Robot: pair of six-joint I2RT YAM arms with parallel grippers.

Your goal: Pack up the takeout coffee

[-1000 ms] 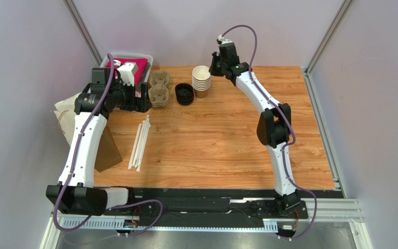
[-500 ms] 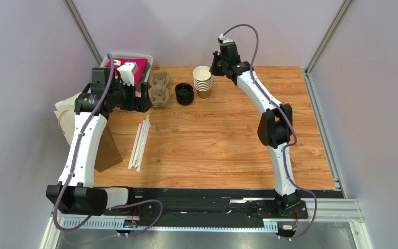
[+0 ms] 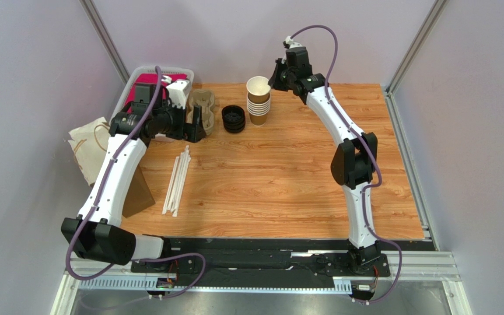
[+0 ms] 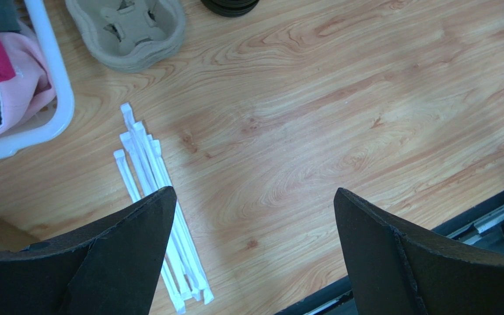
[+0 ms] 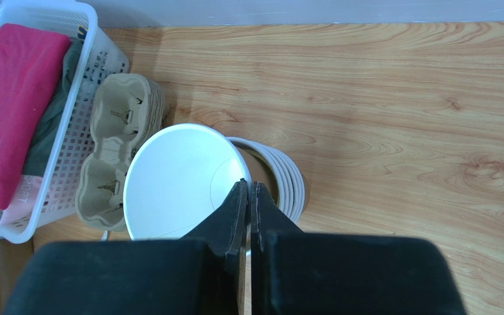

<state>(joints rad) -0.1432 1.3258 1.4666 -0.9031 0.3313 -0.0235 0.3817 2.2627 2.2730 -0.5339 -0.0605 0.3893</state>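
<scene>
- step in hand, as we judge it: the right gripper point(image 5: 249, 189), fingers pinched on the rim, lifts the top paper cup point(image 5: 169, 177) off the cup stack point(image 5: 292, 178).
- no lidded coffee shows in any view; black lids point(image 3: 233, 119) lie beside the stack.
- next: carry the cup clear and keep it upright.
- left gripper point(image 4: 252, 194) is spread and empty over the straws point(image 4: 144, 172).

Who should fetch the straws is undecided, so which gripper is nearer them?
Left. The left gripper hovers open just past the straws' far end; the right gripper is far off at the table's back, shut on the top cup's rim.
</scene>
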